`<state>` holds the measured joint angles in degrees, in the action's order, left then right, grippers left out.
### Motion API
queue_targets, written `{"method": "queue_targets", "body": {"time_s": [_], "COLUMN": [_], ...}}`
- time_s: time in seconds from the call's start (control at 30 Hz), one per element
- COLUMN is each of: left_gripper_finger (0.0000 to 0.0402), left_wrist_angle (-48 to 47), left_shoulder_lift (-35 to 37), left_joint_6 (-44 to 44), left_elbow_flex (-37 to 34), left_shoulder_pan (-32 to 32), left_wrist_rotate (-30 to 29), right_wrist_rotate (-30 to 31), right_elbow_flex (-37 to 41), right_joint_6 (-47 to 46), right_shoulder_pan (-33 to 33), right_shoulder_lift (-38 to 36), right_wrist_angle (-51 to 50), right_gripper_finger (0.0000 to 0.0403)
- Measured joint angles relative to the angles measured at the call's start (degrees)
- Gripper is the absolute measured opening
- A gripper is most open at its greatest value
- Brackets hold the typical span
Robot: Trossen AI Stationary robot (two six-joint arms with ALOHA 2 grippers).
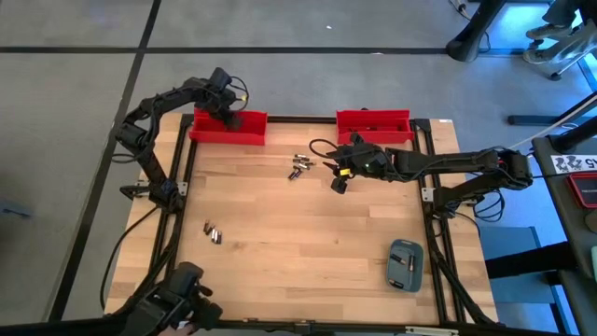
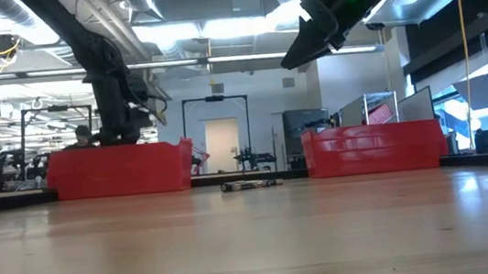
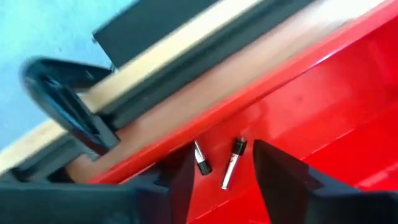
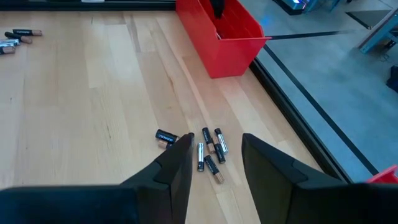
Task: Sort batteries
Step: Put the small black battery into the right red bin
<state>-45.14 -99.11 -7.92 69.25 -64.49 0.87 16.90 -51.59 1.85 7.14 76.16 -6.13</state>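
Overhead view straight down on table (image 1: 308,243), low view level across it, both share red bins (image 1: 229,129); wrist views close

Two bins (image 1: 229,129) (image 1: 374,126) stand along the bench's (image 1: 298,252) far edge, batteries (image 1: 298,167) lying between them. More batteries (image 1: 214,232) lie near the left side; a case (image 1: 405,264) rests at right front.

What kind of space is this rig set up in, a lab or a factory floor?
Most likely an open lab or workshop hall. The low view shows exposed ceiling ducts and strip lighting, metal frames and equipment racks behind the wooden table, and the high view shows an office chair base on a grey floor.
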Motion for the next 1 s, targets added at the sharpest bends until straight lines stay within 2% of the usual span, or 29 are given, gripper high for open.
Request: {"method": "queue_targets", "body": {"time_s": [0.2, 0.37, 0.53, 0.8, 1.0], "left_gripper_finger": [0.0172, 0.0166, 0.0156, 0.0138, 0.0128], "left_wrist_angle": [-0.7, -0.6, 1.4, 16.0, 28.7], "left_shoulder_lift": [7.9, 17.9, 28.2, 46.8, 56.5], "left_joint_6": [0.1, 0.1, 1.3, 7.6, 13.7], "left_elbow_flex": [1.5, 1.5, 0.1, -15.1, -29.2], "left_shoulder_pan": [0.1, 1.4, 5.8, 19.5, 31.3], "left_wrist_rotate": [0.0, 0.2, 0.4, 0.5, 0.3], "right_wrist_rotate": [0.0, 0.1, 0.0, -4.4, -7.5], "right_elbow_flex": [0.0, 0.0, 0.0, 0.0, 0.0], "right_joint_6": [0.0, 0.0, 0.0, -1.9, -2.2], "right_shoulder_pan": [0.0, 0.0, 0.0, 0.0, 0.0], "right_shoulder_lift": [0.0, 0.0, 0.0, 0.7, 5.6], "right_wrist_angle": [0.0, 0.0, 0.1, 2.0, 7.8], "right_gripper_finger": [0.0142, 0.0142, 0.0142, 0.0142, 0.0142]}}
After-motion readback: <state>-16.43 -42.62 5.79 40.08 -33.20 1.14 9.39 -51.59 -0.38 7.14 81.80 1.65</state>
